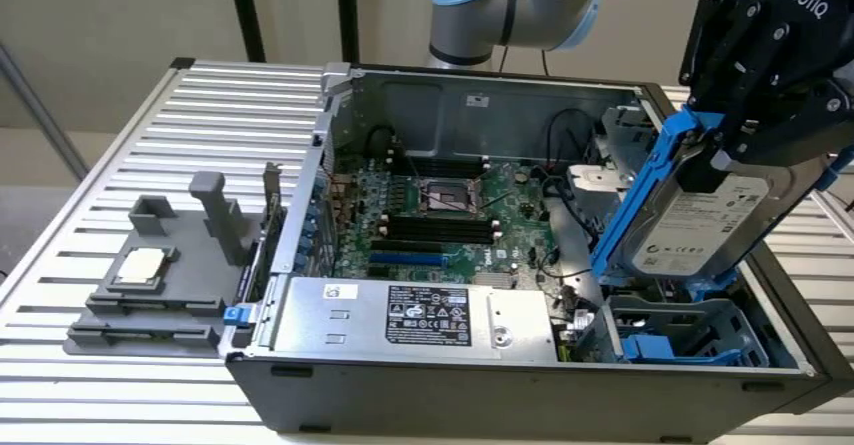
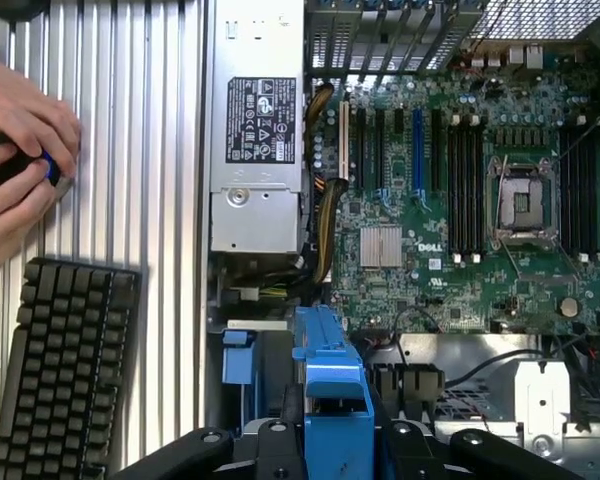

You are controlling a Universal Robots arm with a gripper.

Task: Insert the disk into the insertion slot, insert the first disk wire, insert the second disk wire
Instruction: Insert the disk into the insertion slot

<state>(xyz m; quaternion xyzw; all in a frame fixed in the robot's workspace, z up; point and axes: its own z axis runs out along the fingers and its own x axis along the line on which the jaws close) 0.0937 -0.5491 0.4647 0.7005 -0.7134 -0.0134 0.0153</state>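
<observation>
My black gripper (image 1: 742,143) is shut on the disk (image 1: 697,223), a silver-grey drive with a white label in a bright blue carrier (image 1: 638,200). The disk hangs tilted over the open computer case, just above the insertion slot (image 1: 687,337), a blue-grey cage with blue clips in the case's near corner on the exterior view's right. In the wrist view the blue carrier (image 2: 330,385) sits clamped in my gripper (image 2: 335,448). Black cables (image 2: 485,368) lie near the cage; I cannot tell which are the disk wires.
Inside the case are a green motherboard (image 1: 441,215) and a silver power-supply box (image 1: 414,315). A grey fixture (image 1: 147,285) holding a chip stands on the slatted table on the exterior view's left. A person's hands (image 2: 20,160) and a black keyboard (image 2: 60,380) are beside the case.
</observation>
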